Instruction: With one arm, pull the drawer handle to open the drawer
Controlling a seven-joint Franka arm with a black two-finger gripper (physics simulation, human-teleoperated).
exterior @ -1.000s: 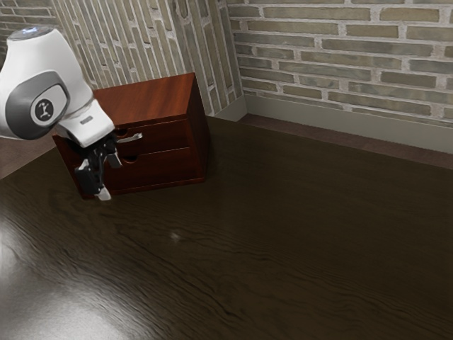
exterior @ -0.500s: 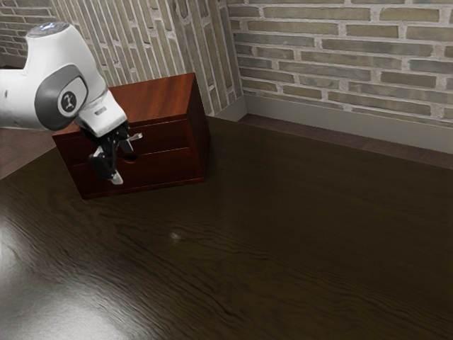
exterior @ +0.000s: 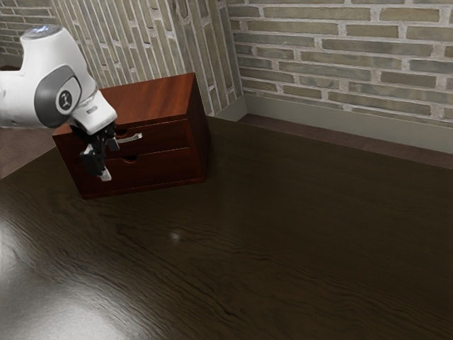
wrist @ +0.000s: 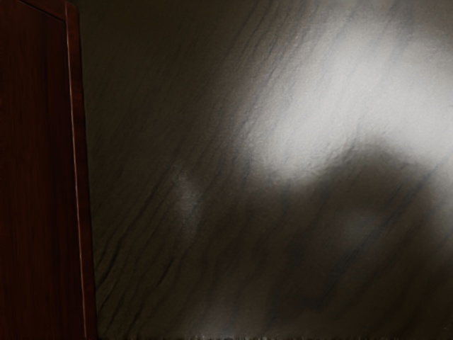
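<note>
A small red-brown wooden cabinet (exterior: 159,99) stands on the dark table against the brick wall. Its front has two drawers, both shut. The upper drawer (exterior: 159,136) carries a silver handle (exterior: 130,137). My black gripper (exterior: 103,159) hangs in front of the cabinet's face, just to the exterior view's left of the handle and slightly below it. Its fingers stand open with nothing between them, one finger close to the handle's end. In the wrist view a strip of the cabinet (wrist: 35,177) runs beside the glossy table (wrist: 283,177).
The dark wooden table (exterior: 283,241) stretches wide toward the exterior view's right and front. Brick walls (exterior: 340,49) close the back, and the cabinet sits near their corner.
My hand rose from low in front of the lower drawer toward the handle, then drew back a little to the exterior view's left. Both drawers stayed shut.
</note>
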